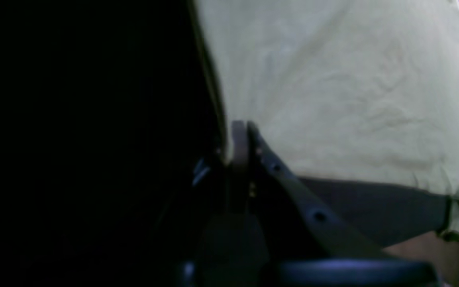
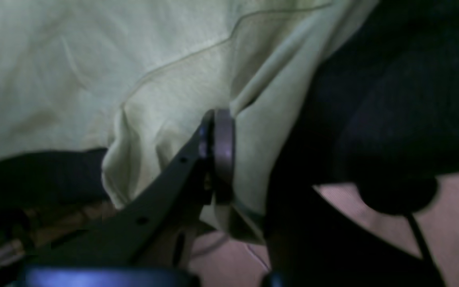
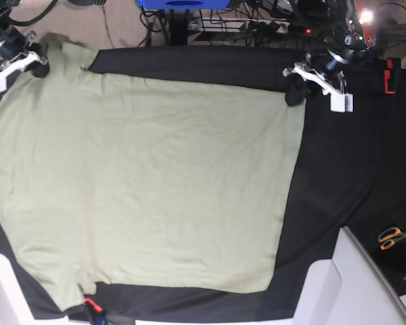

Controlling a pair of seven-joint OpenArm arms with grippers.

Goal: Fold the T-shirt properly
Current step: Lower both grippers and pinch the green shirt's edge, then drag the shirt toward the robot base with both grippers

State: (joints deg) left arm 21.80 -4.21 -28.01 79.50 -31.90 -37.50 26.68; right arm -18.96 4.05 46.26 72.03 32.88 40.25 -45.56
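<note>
Sage-green T-shirt point(image 3: 149, 183) is lying spread flat across the black cloth point(image 3: 338, 183), unfolded; left pincer point(image 1: 240, 137) and right pincer point(image 2: 217, 131) are clamping its far corners, every fold remaining.

T-shirt point(image 3: 149, 183) plain pale sage green; cloth point(image 3: 325, 183) black; scissors point(image 3: 392, 237) orange-handled
</note>
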